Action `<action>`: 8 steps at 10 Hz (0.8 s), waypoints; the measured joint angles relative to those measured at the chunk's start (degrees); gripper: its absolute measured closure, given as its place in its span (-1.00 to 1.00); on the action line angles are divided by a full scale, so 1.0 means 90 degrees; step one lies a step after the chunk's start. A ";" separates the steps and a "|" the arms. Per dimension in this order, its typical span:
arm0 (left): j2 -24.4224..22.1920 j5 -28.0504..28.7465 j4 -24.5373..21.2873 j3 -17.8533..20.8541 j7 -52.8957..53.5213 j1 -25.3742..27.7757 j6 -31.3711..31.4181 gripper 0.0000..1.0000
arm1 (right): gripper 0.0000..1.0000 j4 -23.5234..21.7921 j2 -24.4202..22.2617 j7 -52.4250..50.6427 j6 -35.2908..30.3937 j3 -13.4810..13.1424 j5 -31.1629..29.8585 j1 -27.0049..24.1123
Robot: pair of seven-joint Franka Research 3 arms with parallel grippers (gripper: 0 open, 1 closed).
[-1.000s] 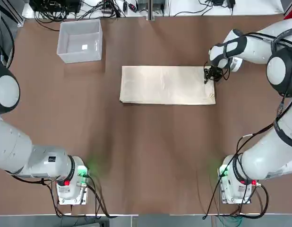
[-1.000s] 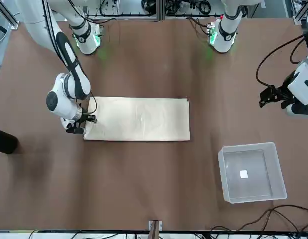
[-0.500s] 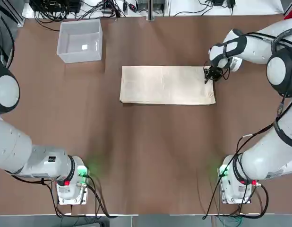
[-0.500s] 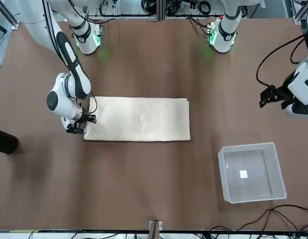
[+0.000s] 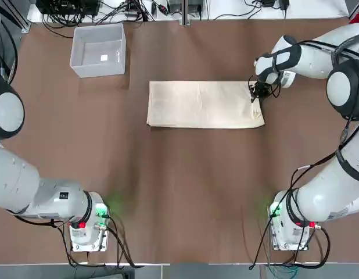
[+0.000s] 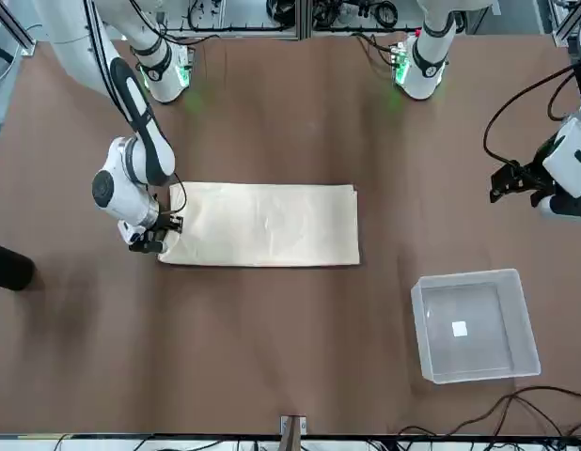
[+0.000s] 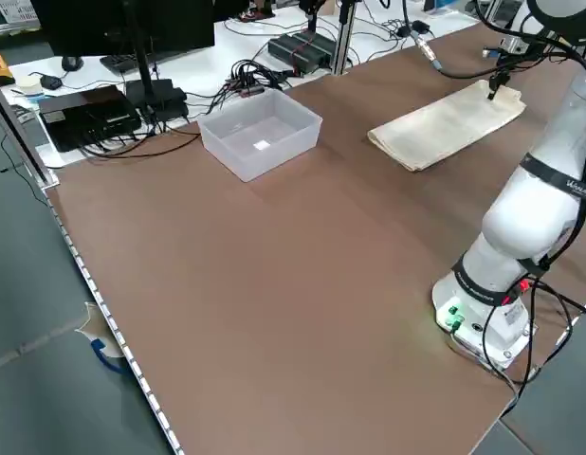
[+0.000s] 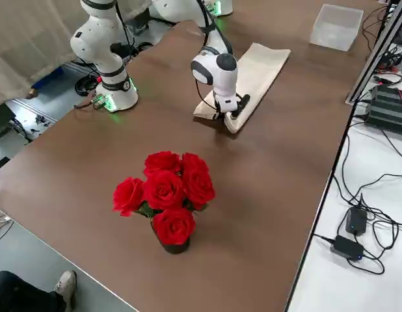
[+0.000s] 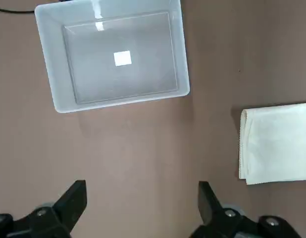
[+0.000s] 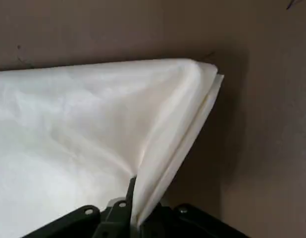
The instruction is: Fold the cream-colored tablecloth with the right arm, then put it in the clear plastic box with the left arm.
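I see the right gripper (image 5: 257, 92) clenched on the cream-colored tablecloth (image 5: 204, 104) at its 3 o'clock edge, mid-table. The left gripper (image 6: 512, 178) hangs released. The clear plastic box (image 5: 99, 50) sits at 10 o'clock from the cloth.

Bright, even light — soft shadows

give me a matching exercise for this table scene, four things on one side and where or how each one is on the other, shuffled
Things:
1. tablecloth
2. plastic box
3. right end effector
4. left end effector

States:
A. open, above bare table near the box
B. empty but for a small white label
C. shut on a cloth corner
D. folded flat at mid table

Pairs: 1-D, 2-B, 3-C, 4-A
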 joint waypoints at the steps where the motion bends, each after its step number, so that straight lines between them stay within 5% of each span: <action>1: 0.0000 0.0000 0.0000 0.0001 0.0000 0.0000 0.0000 -0.98 | 0.91 0.0003 0.0000 -0.0007 0.0000 0.0000 0.0000 0.0006; 8: 0.0000 0.0000 0.0000 0.0001 0.0001 0.0000 0.0000 -0.98 | 0.91 0.0274 -0.0159 -0.0336 -0.0492 -0.0072 -0.0022 0.0235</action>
